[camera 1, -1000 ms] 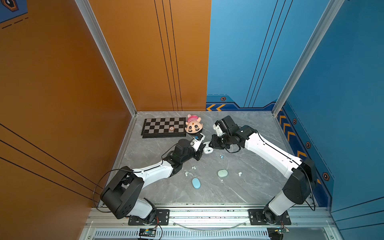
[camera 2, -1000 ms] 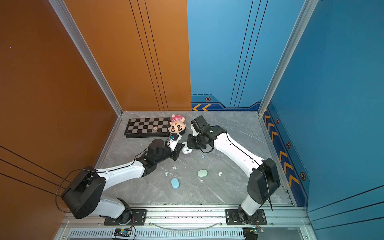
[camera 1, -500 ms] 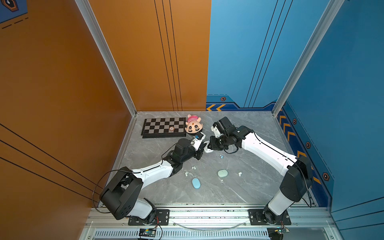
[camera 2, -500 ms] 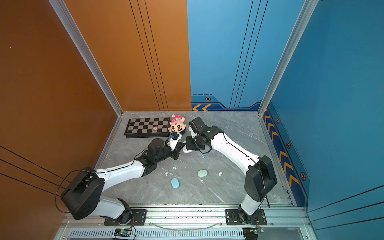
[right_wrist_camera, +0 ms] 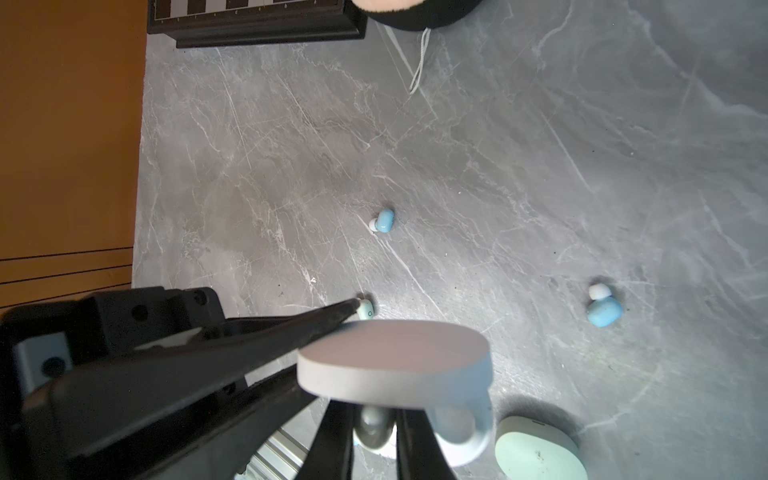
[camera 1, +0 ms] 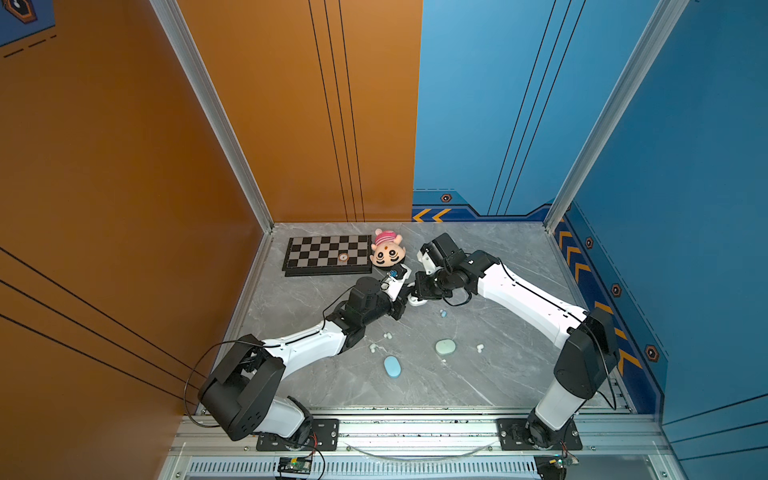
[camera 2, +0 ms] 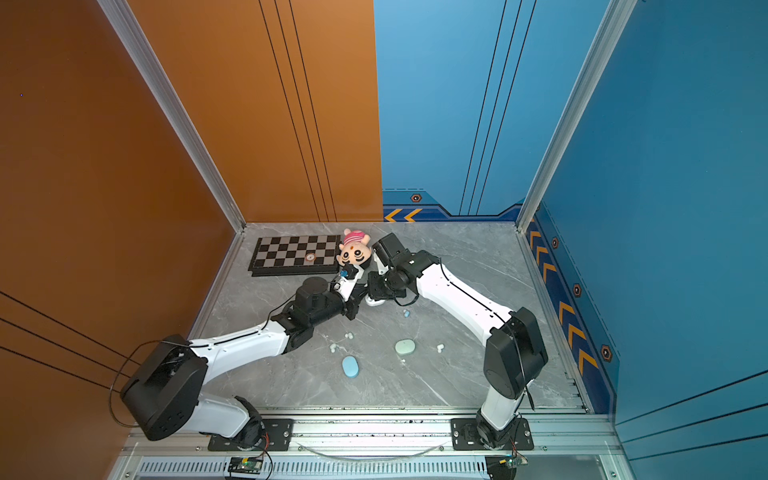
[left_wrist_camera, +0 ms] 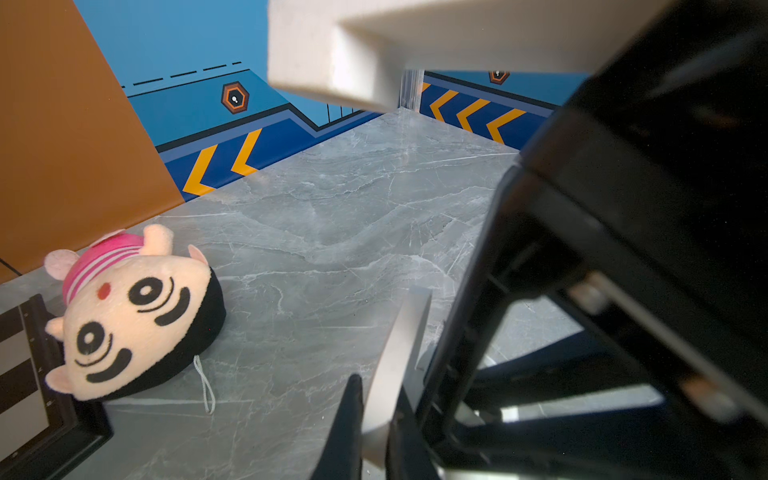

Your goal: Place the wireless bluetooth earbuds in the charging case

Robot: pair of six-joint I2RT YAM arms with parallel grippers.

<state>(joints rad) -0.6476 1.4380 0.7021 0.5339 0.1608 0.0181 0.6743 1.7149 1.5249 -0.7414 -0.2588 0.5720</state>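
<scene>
White matte case (right_wrist_camera: 395, 361), smooth rounded (hinged open).

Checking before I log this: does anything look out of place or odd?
A blue earbud and white earbuds lie scattered loose on the table, outside the closed blue case and green case. A plush head lies face up beside the chessboard.

No legible text or labels.

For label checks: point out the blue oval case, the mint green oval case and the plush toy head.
blue oval case (camera 1: 392, 367): in a top view, centre of its lid.
mint green oval case (camera 1: 445, 347): in a top view, centre of its lid.
plush toy head (camera 1: 385, 255): in a top view, on its face.
</scene>
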